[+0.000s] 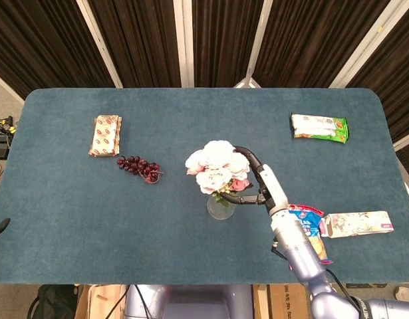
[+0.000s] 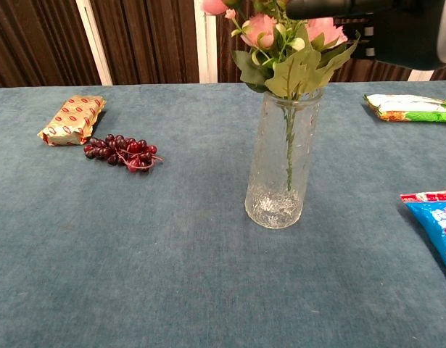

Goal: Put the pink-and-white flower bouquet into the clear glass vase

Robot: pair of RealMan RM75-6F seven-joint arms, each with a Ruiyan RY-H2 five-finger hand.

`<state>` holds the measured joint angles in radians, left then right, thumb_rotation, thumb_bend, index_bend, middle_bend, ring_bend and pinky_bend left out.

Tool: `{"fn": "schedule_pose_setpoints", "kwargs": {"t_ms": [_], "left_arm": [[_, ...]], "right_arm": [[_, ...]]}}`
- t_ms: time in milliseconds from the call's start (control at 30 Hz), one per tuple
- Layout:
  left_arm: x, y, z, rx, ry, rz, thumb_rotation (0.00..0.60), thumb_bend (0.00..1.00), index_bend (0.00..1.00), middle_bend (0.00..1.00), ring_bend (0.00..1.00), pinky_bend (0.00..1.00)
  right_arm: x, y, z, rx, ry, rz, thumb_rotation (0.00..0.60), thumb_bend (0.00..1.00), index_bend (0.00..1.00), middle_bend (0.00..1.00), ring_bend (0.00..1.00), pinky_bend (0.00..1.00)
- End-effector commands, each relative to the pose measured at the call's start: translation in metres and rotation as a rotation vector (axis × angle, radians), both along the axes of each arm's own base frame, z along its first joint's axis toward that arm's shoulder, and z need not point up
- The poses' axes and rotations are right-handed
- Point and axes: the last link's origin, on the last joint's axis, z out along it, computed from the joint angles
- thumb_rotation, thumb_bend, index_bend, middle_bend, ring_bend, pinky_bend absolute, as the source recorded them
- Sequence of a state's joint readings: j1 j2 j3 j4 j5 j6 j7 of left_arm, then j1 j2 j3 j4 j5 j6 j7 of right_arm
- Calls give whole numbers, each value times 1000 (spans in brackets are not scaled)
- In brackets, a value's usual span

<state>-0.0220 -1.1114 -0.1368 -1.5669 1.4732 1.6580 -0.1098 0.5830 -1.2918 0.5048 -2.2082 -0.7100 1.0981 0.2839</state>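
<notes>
The pink-and-white flower bouquet (image 1: 216,166) stands in the clear glass vase (image 1: 219,207) at the table's middle. In the chest view its stems run down inside the vase (image 2: 277,174) and its leaves (image 2: 295,69) rest at the rim. My right hand (image 1: 256,178) is just right of the blossoms, at flower height, with dark fingers (image 1: 247,157) spread wide and curving around them. It shows in the chest view as a dark shape (image 2: 397,32) at the top right. Only a dark fingertip shows of my left hand, at the left edge of the head view.
A bunch of dark red grapes (image 1: 139,166) and a red-patterned snack pack (image 1: 106,135) lie to the left. A green-and-white bar (image 1: 318,127) lies at the far right. A blue snack bag (image 1: 307,222) and a white carton (image 1: 357,222) lie by my right arm.
</notes>
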Motion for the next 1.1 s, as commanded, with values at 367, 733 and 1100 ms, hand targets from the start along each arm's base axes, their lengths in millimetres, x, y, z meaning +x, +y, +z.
{"fn": "schedule_pose_setpoints", "kwargs": {"t_ms": [367, 733, 1100], "left_arm": [[1, -1, -1, -2, 5, 3, 600, 188, 100, 0, 0, 0], [1, -3, 1, 0, -3, -2, 600, 188, 100, 0, 0, 0], [1, -6, 4, 9, -6, -3, 600, 188, 100, 0, 0, 0]], "right_arm": [[-46, 26, 76, -69, 167, 1, 600, 114, 75, 52, 39, 0], [-154, 55, 152, -425, 715, 15, 600, 109, 92, 52, 61, 0], [-217, 113, 107, -446, 1232, 129, 600, 108, 113, 53, 62, 0]]}}
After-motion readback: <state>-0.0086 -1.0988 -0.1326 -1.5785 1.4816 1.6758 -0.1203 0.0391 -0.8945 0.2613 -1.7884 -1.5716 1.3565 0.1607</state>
